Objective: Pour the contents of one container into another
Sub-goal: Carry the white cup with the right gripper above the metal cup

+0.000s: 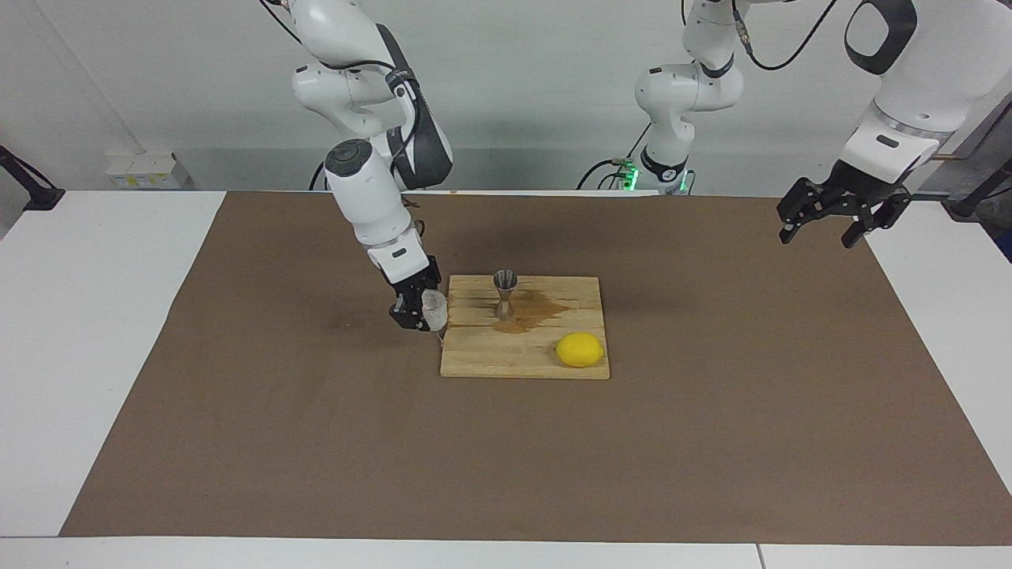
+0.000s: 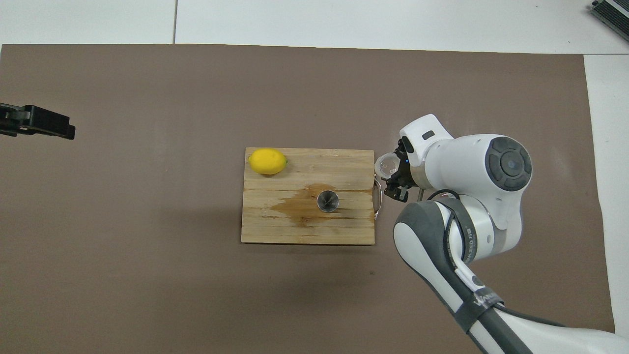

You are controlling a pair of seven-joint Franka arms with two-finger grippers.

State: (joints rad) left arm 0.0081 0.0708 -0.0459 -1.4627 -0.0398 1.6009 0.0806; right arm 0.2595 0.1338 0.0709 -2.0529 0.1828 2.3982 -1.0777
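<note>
My right gripper (image 1: 423, 312) (image 2: 393, 173) is shut on the small clear textured cup (image 1: 433, 309) (image 2: 387, 163) and holds it in the air over the handle edge of the wooden board (image 1: 482, 359) (image 2: 265, 231). The silver hourglass jigger (image 1: 505, 293) (image 2: 328, 201) stands upright on the board, on a wet stain, apart from the cup. My left gripper (image 1: 822, 225) (image 2: 54, 129) hangs open and empty over the mat at the left arm's end of the table.
A yellow lemon (image 1: 579, 349) (image 2: 267, 161) lies on the board's corner farthest from the robots, toward the left arm's end. A wire handle (image 2: 377, 197) sticks out of the board's edge beneath the cup. A brown mat (image 1: 237, 442) covers the table.
</note>
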